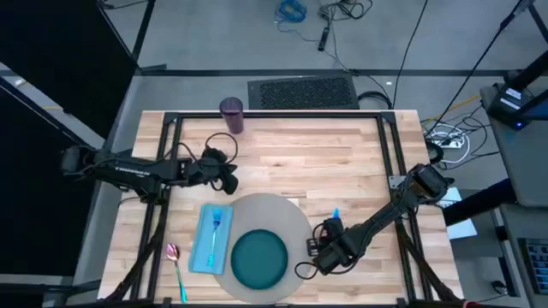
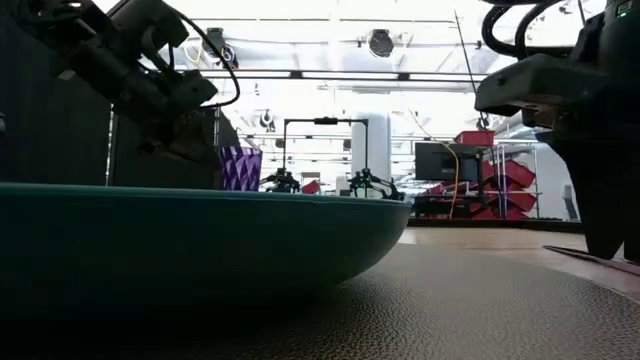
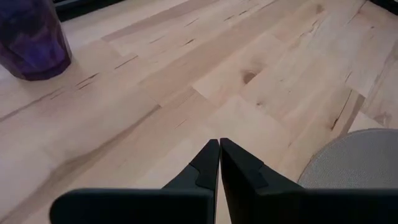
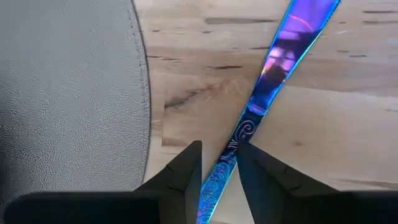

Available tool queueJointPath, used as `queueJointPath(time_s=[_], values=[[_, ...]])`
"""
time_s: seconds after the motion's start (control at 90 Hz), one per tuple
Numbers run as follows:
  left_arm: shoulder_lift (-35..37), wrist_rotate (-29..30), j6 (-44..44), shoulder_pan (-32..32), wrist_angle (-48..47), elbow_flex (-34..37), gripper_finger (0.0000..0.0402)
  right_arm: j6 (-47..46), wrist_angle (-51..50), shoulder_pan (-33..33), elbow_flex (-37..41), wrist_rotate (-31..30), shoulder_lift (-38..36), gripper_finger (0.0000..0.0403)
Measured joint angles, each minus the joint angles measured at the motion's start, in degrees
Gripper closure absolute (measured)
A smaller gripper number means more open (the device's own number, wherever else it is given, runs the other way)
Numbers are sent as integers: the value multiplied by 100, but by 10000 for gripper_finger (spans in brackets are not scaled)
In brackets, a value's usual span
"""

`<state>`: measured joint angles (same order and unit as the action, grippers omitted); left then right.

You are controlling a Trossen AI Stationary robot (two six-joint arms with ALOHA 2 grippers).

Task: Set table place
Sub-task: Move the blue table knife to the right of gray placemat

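Note:
The round grey mat (image 1: pixel 282 212) lies on the table (image 1: pixel 342 154) near its front edge and carries the teal plate (image 1: pixel 259 259). A light blue napkin (image 1: pixel 205 250) with the blue fork (image 1: pixel 216 224) on it lies at the mat's left. The pink-bowled spoon (image 1: pixel 175 261) lies farther left. The purple cup (image 1: pixel 231 114) stands at the far edge. My right gripper (image 1: pixel 324 248) is at the mat's right, open over the blue knife (image 4: pixel 280 56). Between cup and mat, my left gripper (image 1: pixel 224 171) hangs shut over bare wood. My right gripper has the knife's patterned handle (image 4: pixel 229 163) between its two open fingers. The fingers (image 4: pixel 186 171) come from above, and the knife runs slantwise through the gap. Its blade (image 1: pixel 336 215) points toward the table's far side beside the mat. I cannot tell whether it rests on the wood.
Black frame rails (image 1: pixel 274 115) run over the table at the far side and both ends. Bare wood (image 1: pixel 342 154) stretches between the cup and the mat and on to the right.

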<state>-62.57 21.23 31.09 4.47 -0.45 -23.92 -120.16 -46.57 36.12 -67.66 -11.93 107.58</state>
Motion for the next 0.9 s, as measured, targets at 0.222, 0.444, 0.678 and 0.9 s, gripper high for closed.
queueJointPath(time_s=[0.222,0.444,0.678,0.9], values=[[0,0,0,-1,-2,0,402,101,-364,-2,-171,-237,-23,310],[0,0,0,0,-2,0,402,-108,-525,-2,-199,-143,-11,310],[0,-2,0,0,-4,0,402,-199,-451,-2,-201,103,205,310],[0,-4,0,0,-2,0,402,-199,-319,-2,-201,151,238,310]])
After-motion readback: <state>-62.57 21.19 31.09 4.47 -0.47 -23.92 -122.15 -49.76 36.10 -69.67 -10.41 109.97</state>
